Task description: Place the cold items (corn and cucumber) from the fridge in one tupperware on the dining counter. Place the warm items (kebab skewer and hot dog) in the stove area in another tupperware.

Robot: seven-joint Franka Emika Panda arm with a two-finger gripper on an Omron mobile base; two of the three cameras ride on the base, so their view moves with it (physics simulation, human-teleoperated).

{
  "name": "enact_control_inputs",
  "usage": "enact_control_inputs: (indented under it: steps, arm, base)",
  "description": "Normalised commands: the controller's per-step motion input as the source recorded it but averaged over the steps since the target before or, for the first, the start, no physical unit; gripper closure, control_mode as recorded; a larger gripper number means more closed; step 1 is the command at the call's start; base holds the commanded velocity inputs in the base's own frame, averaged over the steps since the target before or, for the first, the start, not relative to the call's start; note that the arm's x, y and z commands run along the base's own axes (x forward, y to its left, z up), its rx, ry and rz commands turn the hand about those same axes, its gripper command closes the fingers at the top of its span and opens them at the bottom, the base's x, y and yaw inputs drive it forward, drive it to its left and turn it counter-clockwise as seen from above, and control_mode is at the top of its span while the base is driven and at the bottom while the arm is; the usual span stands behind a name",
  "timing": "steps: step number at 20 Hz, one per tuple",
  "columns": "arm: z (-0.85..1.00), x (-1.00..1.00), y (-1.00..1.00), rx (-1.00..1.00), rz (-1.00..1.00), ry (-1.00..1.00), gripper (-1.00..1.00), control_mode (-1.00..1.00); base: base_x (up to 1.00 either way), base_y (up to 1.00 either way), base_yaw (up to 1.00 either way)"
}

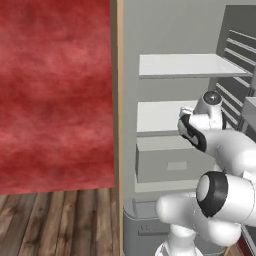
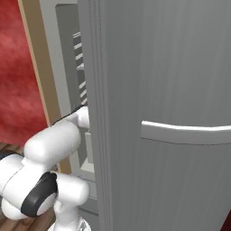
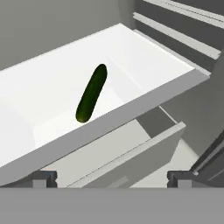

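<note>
While the gripper [image 3: 112, 177] hangs wide apart, a cucumber [image 3: 91, 93] lies alone on the fridge shelf above the drawer.

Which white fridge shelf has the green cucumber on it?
The white fridge shelf above the drawer: the dark green cucumber lies on it. The higher shelves look bare.
</note>
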Motion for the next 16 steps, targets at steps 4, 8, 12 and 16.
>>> enact_control_inputs:
  steps: [4, 8, 12, 16]
  arm:
    - [-0.38, 0.75, -0.1, 0.0, 0.0, 0.01, -1.0, -1.0]
    - [-0.33, 0.72, -0.22, 0.0, 0.0, 0.01, -1.0, -1.0]
    - [-0.14, 0.77, -0.24, 0.0, 0.0, 0.03, -1.0, -1.0]
    - [-0.17, 0.72, -0.24, 0.0, 0.0, 0.1, -1.0, -1.0]
  base:
    - [0.0, 0.0, 0.0]
    - [0.0, 0.0, 0.0]
    - [0.0, 0.0, 0.0]
    - [0.0, 0.0, 0.0]
